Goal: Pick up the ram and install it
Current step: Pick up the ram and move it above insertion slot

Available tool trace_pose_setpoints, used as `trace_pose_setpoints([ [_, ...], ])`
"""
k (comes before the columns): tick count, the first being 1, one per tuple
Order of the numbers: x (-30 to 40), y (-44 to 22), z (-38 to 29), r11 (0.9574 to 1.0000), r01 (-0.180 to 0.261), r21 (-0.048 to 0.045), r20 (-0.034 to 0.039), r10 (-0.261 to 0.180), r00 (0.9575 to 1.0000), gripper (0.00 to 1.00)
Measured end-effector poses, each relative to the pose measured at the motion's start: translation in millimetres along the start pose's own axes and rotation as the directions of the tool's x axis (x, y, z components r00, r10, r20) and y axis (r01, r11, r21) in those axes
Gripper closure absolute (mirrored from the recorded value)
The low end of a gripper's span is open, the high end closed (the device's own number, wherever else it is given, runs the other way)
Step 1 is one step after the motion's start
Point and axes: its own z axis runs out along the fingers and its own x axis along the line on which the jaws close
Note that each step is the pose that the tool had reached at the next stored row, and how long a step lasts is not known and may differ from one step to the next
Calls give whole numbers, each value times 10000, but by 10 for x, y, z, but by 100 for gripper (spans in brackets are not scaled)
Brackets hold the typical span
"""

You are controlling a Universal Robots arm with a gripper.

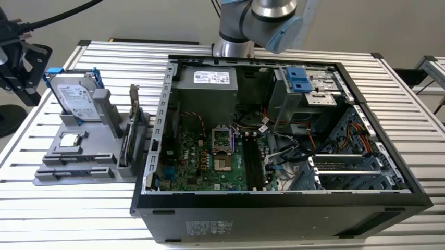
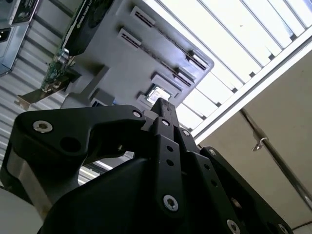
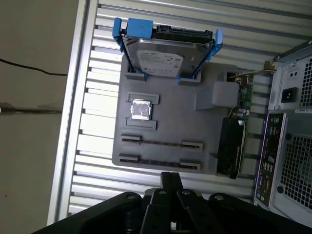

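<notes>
Tool (image 3: 170,179), pressed together and empty, hovers near the ram (image 3: 161,142) standing edge-on in its gray holder (image 3: 190,129), nine o'clock from the case (image 1: 278,221) in the exterior view; unopened, it could strike the board.

Robotics lab: slatted alu bench (image 1: 125,57), open PC case (image 1: 278,208).

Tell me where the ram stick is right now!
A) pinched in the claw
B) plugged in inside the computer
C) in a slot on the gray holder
C: in the first wrist view the ram shows as a thin dark strip standing in a slot of the gray holder, and the claw holds nothing.
</notes>
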Motion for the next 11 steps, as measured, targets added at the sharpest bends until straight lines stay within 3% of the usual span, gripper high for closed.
trace_pose_setpoints([
  [11, 0, 0, 1, 10000, 1, -2, -2, -1, 10000, 100],
])
